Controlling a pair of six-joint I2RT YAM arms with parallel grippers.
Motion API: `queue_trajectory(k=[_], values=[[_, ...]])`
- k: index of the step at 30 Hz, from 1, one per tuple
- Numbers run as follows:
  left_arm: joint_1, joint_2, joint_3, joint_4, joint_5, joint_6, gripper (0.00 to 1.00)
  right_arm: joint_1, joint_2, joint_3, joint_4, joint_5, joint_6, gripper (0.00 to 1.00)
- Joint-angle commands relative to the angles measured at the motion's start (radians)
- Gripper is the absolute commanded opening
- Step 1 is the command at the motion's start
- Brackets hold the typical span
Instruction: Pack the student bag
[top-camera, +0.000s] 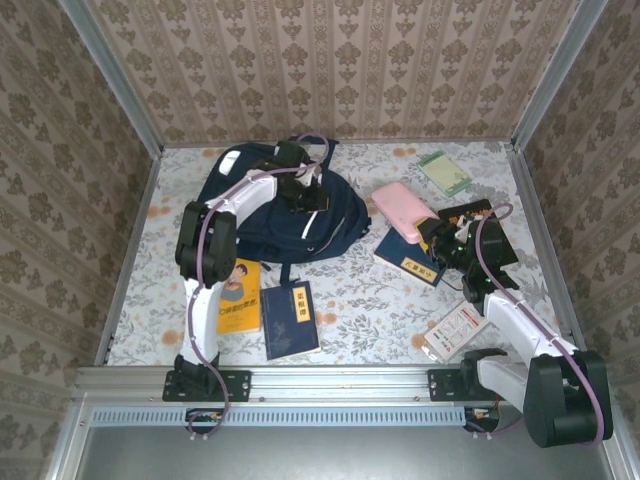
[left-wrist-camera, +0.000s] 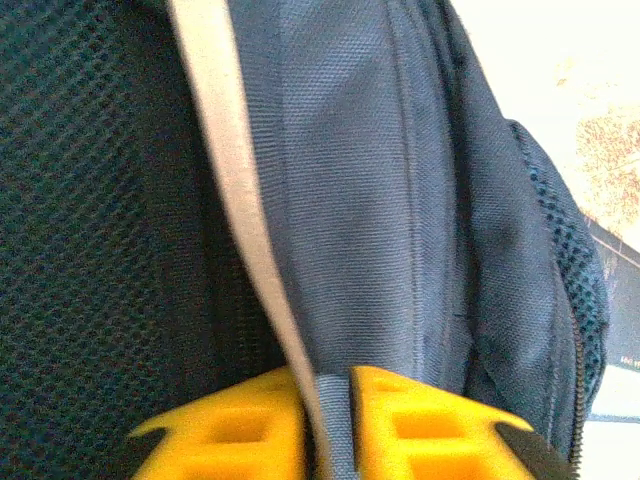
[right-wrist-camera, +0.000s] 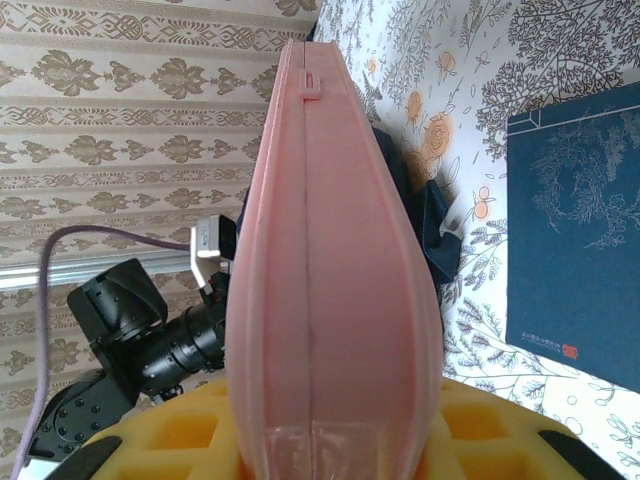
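Left fingers: we see the left fingers (left-wrist-camera: 240, 425) pinched narrow on a fold of the student bag (left-wrist-camera: 400, 200), right beside its pale trim.
Right fingers: the right fingers (right-wrist-camera: 170, 430) clamp one end of a pink case (right-wrist-camera: 330, 250), which stands out long beyond their tips.
Bag's place: it lies on the desk (top-camera: 380, 300), under and around the left fingers and well to the left of the right fingers. We cannot tell how far its mouth gapes.
Slip risk: we judge the left hold thin, only cloth and trim. A hard lift could pull the fold free and let the mouth fall shut.
Swing risk: held at one end, the case may pivot in the grip or drop as it travels.
Snag risk: a narrow mouth could catch the case's far end on the rim.
Clash risk: the left arm (right-wrist-camera: 125, 315) sits just beyond the case, so we could knock the two arms together.
Clutter: a blue book (right-wrist-camera: 575, 250) lies beneath the right fingers, and a low sweep might shove it.
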Motion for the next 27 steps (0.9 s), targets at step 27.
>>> queue_trajectory(k=[27], values=[[0.118,-0.193,0.448,-0.382,0.281,0.094,0.00,0.125,0.139,0.340,-0.237,-0.141,-0.326,0.24]])
